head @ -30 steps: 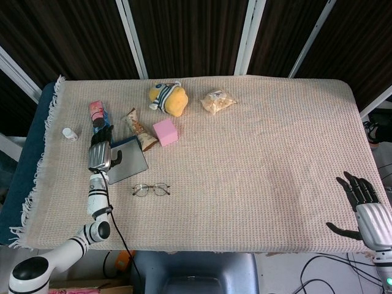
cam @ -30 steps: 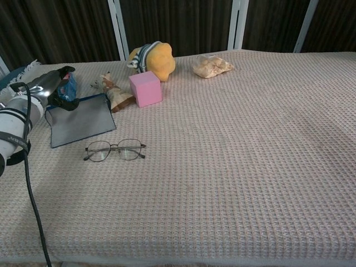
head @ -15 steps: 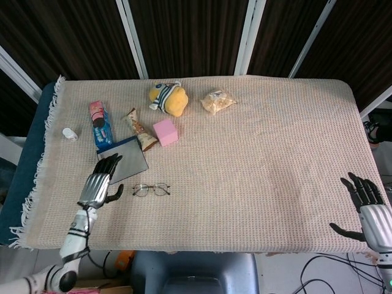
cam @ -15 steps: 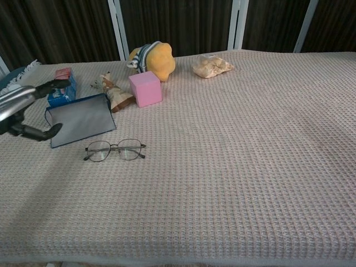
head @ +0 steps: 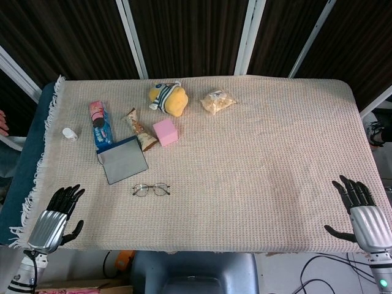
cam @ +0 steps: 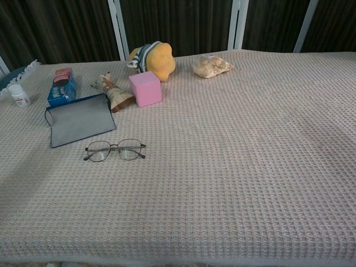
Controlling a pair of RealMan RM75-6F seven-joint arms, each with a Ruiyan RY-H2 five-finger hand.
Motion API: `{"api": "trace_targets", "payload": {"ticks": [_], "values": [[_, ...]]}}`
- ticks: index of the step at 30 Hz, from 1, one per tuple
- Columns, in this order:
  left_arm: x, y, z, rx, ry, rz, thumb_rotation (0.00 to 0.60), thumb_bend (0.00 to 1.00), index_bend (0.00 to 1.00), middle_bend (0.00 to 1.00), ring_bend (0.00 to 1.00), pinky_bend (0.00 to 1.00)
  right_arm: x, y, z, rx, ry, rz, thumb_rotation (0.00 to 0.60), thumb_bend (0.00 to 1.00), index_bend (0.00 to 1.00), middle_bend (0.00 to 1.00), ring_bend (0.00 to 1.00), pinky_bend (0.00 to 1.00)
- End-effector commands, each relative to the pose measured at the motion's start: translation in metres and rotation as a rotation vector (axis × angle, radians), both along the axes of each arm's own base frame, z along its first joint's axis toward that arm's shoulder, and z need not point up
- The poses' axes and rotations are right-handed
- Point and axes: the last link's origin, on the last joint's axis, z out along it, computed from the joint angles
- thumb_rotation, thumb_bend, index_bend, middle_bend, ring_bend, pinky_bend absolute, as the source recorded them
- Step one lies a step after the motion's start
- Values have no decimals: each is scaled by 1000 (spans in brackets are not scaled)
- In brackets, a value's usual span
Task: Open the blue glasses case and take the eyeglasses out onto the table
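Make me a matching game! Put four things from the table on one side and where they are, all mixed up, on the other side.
Things:
1. thin wire-framed eyeglasses
2. pink cube block
3. small white bottle
4. clear bag of snacks

Places:
A. far left edge of the table
B. just in front of the yellow plush toy
C. far side, right of the plush toy
D. in front of the flat blue glasses case

Pairs: 1-D, 2-B, 3-A, 4-C
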Motion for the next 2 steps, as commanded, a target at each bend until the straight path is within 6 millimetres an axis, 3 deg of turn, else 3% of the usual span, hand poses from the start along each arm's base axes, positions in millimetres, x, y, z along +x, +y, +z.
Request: {"api": "trace_targets", "payload": {"ticks": [1,2], "values": [[-1,-1,1,19,-7,-2,600,395,0,0,0,0,1,-1,-3,7,3,-3,600,203,0,0,0,0],[-2,-1,1,18,-12,0,600,396,0,0,0,0,1,-2,-4,8,4,-4,600,203,0,0,0,0]]}}
